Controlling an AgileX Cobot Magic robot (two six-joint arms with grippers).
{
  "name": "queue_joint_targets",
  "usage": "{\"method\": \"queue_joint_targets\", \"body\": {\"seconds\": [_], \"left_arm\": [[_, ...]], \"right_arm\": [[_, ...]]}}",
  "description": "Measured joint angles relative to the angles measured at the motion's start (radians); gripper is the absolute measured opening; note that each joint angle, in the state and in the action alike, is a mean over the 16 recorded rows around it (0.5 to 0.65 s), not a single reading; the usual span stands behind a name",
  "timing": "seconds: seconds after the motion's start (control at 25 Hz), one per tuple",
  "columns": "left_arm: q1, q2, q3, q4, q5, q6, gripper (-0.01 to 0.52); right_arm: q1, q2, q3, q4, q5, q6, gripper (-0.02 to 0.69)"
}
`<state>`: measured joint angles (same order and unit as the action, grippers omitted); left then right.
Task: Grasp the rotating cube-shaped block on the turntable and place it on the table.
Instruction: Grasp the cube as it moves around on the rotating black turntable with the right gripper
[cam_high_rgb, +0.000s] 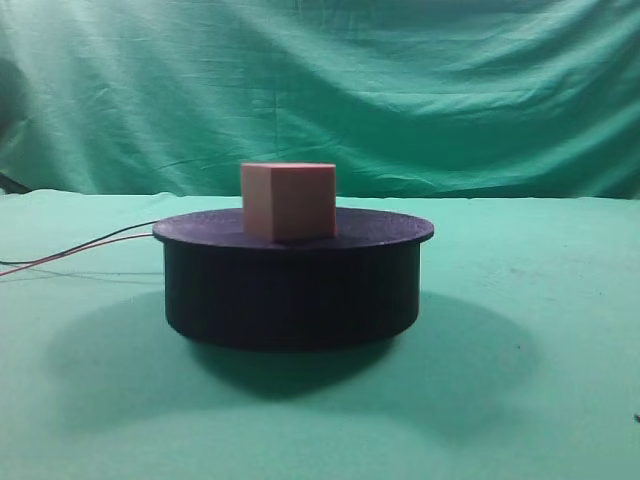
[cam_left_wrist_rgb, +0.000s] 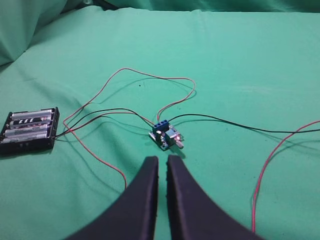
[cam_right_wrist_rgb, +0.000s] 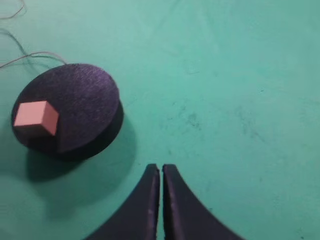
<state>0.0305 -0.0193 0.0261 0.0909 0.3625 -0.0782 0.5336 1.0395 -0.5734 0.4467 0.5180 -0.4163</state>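
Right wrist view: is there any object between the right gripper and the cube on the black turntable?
Nothing visible stands between them. The right gripper is shut and hangs over bare table, apart from the turntable. The cube-shaped block sits on the disc, uncovered, with only green cloth between.

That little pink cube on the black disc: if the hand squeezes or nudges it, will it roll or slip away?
The cube probably won't roll: it sits flat on the turntable, with square edges. Its matte faces look unlikely to slip. It sits off-centre, so a nudge could perhaps slide it off the rim.
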Motion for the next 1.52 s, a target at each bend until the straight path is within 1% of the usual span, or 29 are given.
{"method": "queue_joint_targets", "body": {"seconds": [0.08, 0.16, 0.24, 0.52, 0.6, 0.68, 0.76, 0.84, 1.04, 1.24, 1.32, 1.52], "left_arm": [[0.0, 0.0, 0.0, 0.0, 0.0, 0.0, 0.0], [0.0, 0.0, 0.0, 0.0, 0.0, 0.0, 0.0], [0.0, 0.0, 0.0, 0.0, 0.0, 0.0, 0.0], [0.0, 0.0, 0.0, 0.0, 0.0, 0.0, 0.0], [0.0, 0.0, 0.0, 0.0, 0.0, 0.0, 0.0], [0.0, 0.0, 0.0, 0.0, 0.0, 0.0, 0.0], [0.0, 0.0, 0.0, 0.0, 0.0, 0.0, 0.0], [0.0, 0.0, 0.0, 0.0, 0.0, 0.0, 0.0], [0.0, 0.0, 0.0, 0.0, 0.0, 0.0, 0.0], [0.0, 0.0, 0.0, 0.0, 0.0, 0.0, 0.0], [0.0, 0.0, 0.0, 0.0, 0.0, 0.0, 0.0], [0.0, 0.0, 0.0, 0.0, 0.0, 0.0, 0.0]], "right_arm": [[0.037, 0.083, -0.038, 0.002, -0.013, 0.004, 0.042], [0.067, 0.157, -0.075, 0.007, -0.025, 0.007, 0.088], [0.089, 0.223, -0.111, 0.016, -0.035, 0.008, 0.153], [0.12, 0.389, -0.2, 0.065, -0.066, -0.015, 0.412], [0.122, 0.425, -0.213, 0.081, -0.081, -0.027, 0.469], [0.122, 0.456, -0.222, 0.096, -0.099, -0.043, 0.499], [0.122, 0.484, -0.227, 0.11, -0.118, -0.061, 0.494], [0.122, 0.507, -0.229, 0.12, -0.138, -0.079, 0.466], [0.119, 0.523, -0.23, 0.128, -0.179, -0.111, 0.355], [0.085, 0.458, -0.226, 0.106, -0.176, -0.1, 0.255], [0.059, 0.419, -0.213, 0.088, -0.166, -0.078, 0.234], [-0.02, 0.326, -0.14, 0.038, -0.161, -0.011, 0.232]]}}
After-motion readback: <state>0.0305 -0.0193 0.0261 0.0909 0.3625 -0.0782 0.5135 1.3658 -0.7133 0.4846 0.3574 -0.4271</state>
